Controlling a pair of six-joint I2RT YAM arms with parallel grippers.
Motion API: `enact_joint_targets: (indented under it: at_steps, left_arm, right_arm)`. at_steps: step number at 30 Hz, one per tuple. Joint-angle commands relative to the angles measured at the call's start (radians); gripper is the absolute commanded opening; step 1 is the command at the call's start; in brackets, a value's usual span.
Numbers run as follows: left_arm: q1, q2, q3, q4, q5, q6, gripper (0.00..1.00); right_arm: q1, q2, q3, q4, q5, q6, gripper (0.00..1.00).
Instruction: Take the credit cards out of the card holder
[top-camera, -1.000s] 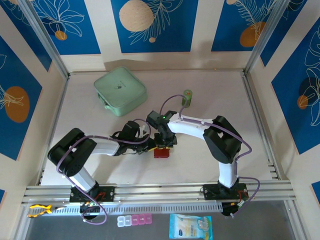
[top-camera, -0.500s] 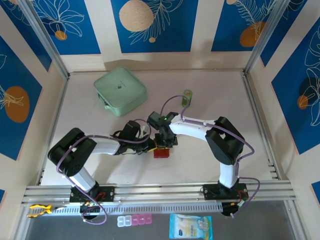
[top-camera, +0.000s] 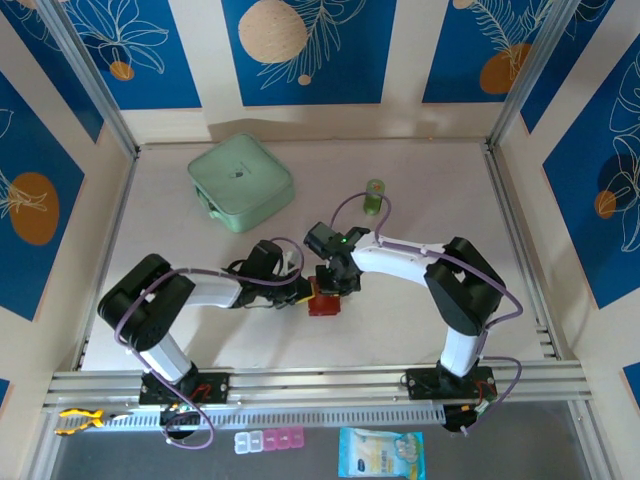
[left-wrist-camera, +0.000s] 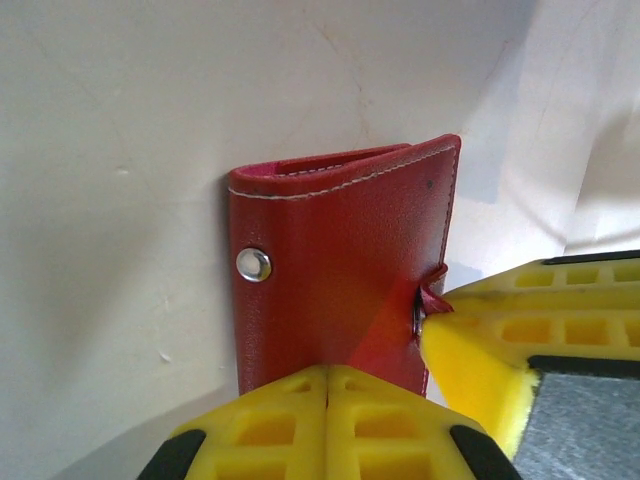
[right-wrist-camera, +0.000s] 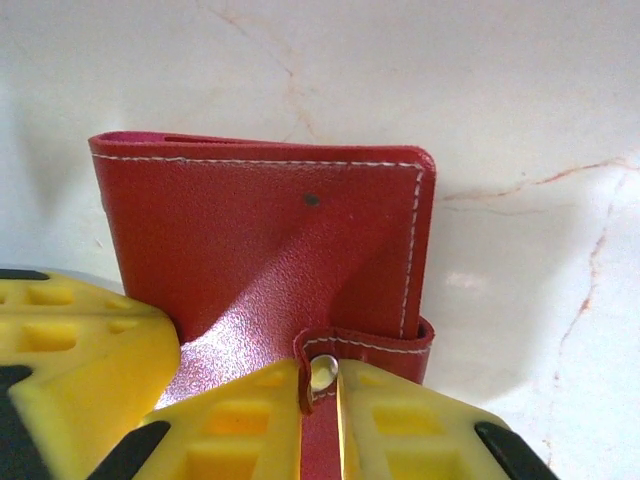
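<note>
Firmly pinched from two sides, the folded wallet (top-camera: 323, 304) lies on the table (top-camera: 420, 200).
It sits well apart from the green case (top-camera: 240, 182), nearer the arm bases than the case and to its right in the overhead view. The left gripper (left-wrist-camera: 327, 385) has its fingers pressed together with no gap, clamped on the edge of the wallet's cover, whose silver stud (left-wrist-camera: 254, 264) is bare. The right gripper (right-wrist-camera: 322, 395) is almost closed, with only a thin slit between its fingers. That slit holds the strap tab (right-wrist-camera: 365, 345) where it wraps round the wallet's edge.
</note>
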Motion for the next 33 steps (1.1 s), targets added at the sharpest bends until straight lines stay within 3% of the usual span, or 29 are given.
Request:
enact_joint_targets:
  at_steps: [1, 12, 17, 33]
  left_arm:
    - [0.006, 0.047, -0.016, -0.160, -0.055, 0.039, 0.00]
    - [0.006, 0.044, 0.006, -0.179, -0.046, 0.048, 0.00]
    - [0.007, 0.020, 0.013, -0.178, -0.039, 0.044, 0.00]
    - [0.005, -0.038, 0.084, -0.215, -0.017, 0.043, 0.01]
  right_arm:
    - [-0.041, -0.051, -0.047, -0.059, 0.041, -0.008, 0.16]
    - [-0.080, -0.124, -0.098, -0.039, 0.015, -0.009, 0.16]
    - [-0.089, -0.127, -0.111, -0.024, 0.007, -0.004, 0.23]
    - [-0.143, -0.102, -0.205, 0.173, -0.182, 0.004, 0.20]
